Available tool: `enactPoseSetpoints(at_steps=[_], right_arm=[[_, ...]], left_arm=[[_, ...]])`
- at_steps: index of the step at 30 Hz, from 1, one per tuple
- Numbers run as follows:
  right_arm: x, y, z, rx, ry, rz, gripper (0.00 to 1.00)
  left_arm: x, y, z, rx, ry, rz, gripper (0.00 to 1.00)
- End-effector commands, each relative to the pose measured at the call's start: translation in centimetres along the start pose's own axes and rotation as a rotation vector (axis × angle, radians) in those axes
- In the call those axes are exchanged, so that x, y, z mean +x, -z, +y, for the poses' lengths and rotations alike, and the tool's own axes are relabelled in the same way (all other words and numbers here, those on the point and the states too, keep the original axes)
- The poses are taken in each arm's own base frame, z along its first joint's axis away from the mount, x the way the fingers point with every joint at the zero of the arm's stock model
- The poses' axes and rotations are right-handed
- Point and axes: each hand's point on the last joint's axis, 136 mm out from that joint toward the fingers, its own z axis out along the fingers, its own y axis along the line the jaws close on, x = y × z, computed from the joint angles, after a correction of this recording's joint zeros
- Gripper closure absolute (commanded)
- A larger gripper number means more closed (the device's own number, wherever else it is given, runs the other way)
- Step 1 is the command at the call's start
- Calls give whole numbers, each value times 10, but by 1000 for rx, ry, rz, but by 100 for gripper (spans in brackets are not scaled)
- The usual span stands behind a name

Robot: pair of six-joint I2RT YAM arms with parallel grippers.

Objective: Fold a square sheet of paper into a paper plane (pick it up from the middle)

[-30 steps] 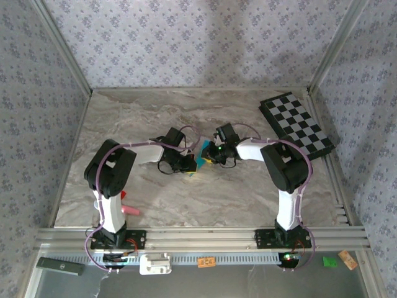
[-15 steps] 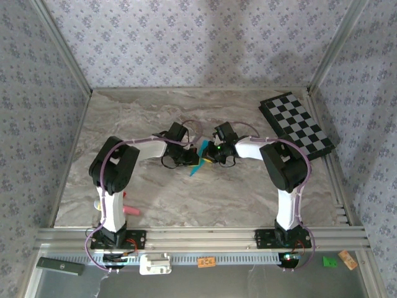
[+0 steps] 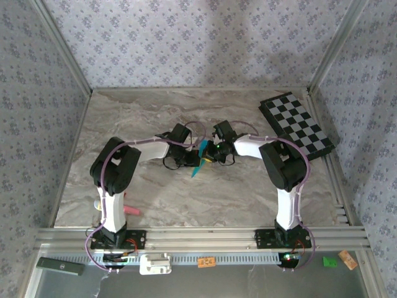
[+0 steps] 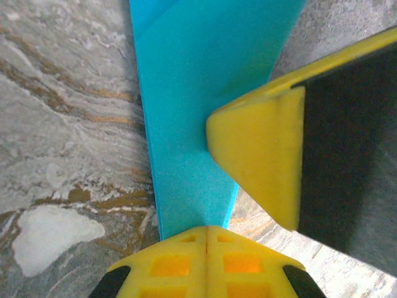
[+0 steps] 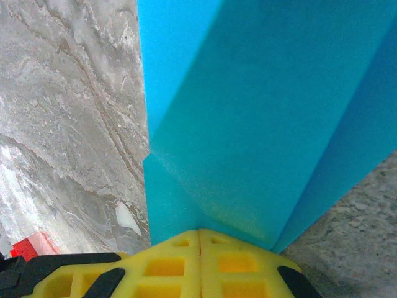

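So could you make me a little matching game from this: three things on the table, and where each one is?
Things:
1. blue folded paper
2. checkered board
3. small pink object

Places:
A. near edge of the table, beside the left arm
B. far right corner of the table
C. mid-table, pinched by the left gripper and the right gripper

Pairs: 1-C, 2-B, 3-A.
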Motion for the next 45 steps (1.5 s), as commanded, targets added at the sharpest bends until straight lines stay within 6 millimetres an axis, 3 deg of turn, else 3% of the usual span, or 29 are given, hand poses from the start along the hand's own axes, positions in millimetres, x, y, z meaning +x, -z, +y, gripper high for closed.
enactPoseSetpoints(at_steps=[1, 10, 13, 17, 20, 31, 36, 45], right_arm=[[27, -21, -78, 270, -111, 59, 94], [28, -22, -84, 281, -134, 55, 94], [29, -23, -84, 276, -138, 57, 94], [30, -23, -85, 277, -140, 58, 94], [29, -23, -85, 275, -141, 57, 94], [30, -24, -84, 268, -149, 64, 94], [31, -24, -87, 278, -157, 65, 94], [31, -24, -94, 306, -173, 69, 94]], left_arm=[[47, 1, 16, -81, 27, 134, 99], [69, 13, 15, -82, 39, 133, 99], [58, 22, 6, -67, 26, 88, 99], [22, 37, -16, -6, -2, -31, 99], [5, 36, -22, 24, 3, -79, 100], [2, 4, -7, 4, 36, -13, 100], [26, -4, 10, -56, 41, 56, 100], [97, 2, 46, -141, 95, 180, 100]])
